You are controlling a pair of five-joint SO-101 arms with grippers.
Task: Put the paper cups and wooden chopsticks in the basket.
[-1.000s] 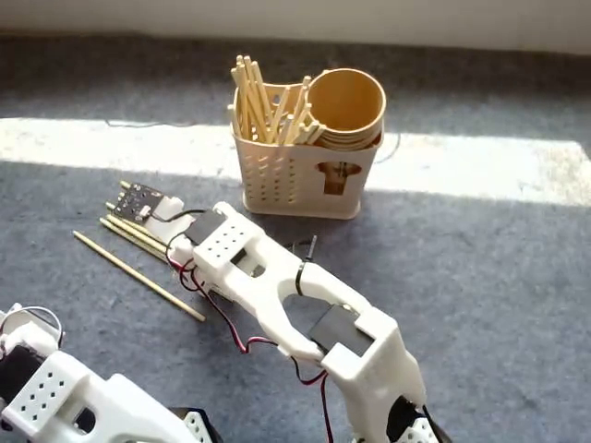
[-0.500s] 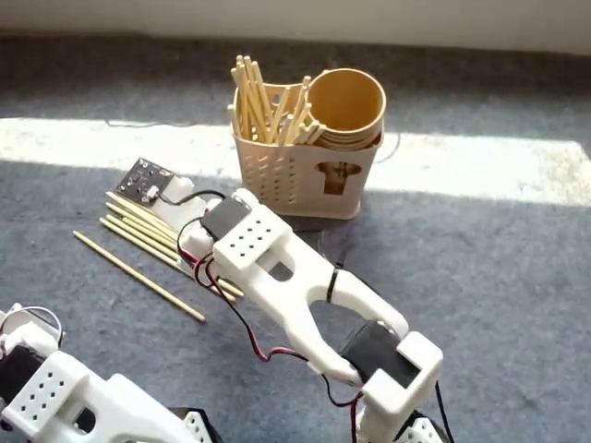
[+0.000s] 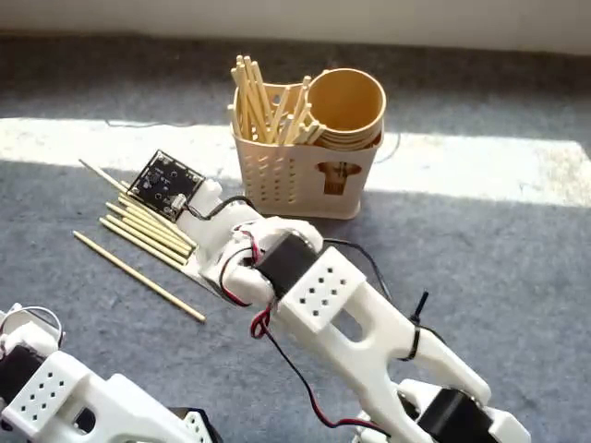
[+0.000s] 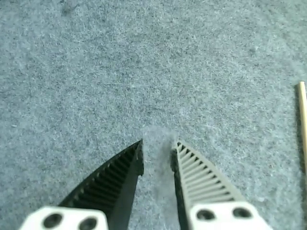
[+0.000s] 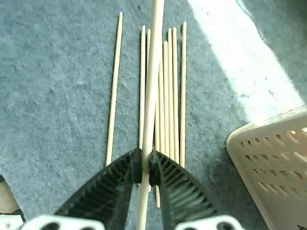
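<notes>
So the right gripper [image 5: 145, 164] is clenched on one wooden chopstick [image 5: 153, 72], pinched right at the fingertips. The stick runs straight out ahead of the jaws, and its back end slips down between the fingers toward the wrist. From the high view its far end pokes out past the circuit board [image 3: 166, 182] on that wrist.

Just under and ahead of the jaws are the loose chopsticks [image 5: 170, 96], a bunch lying side by side on the grey carpet [image 5: 57, 96], lined up pretty much parallel to the one being held. A lone chopstick [image 5: 114, 86] lies a bit apart from the bunch, on the side of the jaws facing away from the basket. The basket [image 5: 268, 163] is off to the other side of the jaws, near but not touching them. It stands upright, and the high view shows stacked paper cups [image 3: 346, 106] in it plus a standing bundle of sticks [image 3: 263, 101] next to them.

The left gripper [image 4: 157, 146] has its jaws a little apart with nothing between them, just carpet. One stick end [image 4: 302, 120] lies out on the pale finger's side, well apart from the tips.
</notes>
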